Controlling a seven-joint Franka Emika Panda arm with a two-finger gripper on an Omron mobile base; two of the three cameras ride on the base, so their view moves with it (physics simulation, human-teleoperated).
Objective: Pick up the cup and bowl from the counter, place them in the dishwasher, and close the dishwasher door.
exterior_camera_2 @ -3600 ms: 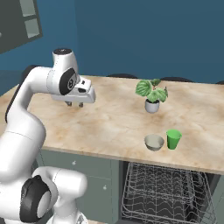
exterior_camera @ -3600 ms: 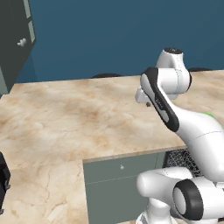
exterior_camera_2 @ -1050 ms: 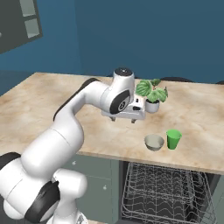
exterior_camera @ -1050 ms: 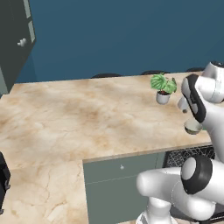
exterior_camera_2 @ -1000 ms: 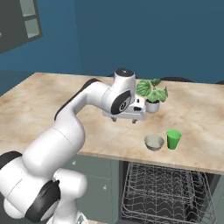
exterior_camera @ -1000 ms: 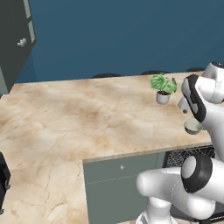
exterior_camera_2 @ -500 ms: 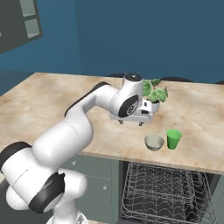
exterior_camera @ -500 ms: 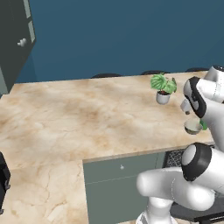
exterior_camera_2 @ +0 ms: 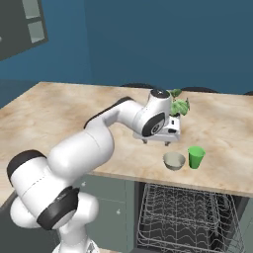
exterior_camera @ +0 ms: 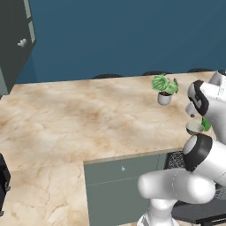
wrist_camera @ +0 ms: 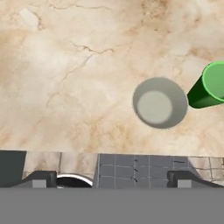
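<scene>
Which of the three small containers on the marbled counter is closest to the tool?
The round grey metallic bowl, just below the open tool; the bright green cup sits farther right.

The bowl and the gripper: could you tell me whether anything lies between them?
Nothing: in the hand view, bare counter separates the open gripper from the bowl.

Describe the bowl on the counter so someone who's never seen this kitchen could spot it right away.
Find the marbled beige counter and follow its front edge to the spot above the open dishwasher rack. The bowl sits there, just left of the cup. It is low, round and grey with a pale inside, unlike the taller bright green cup.
</scene>
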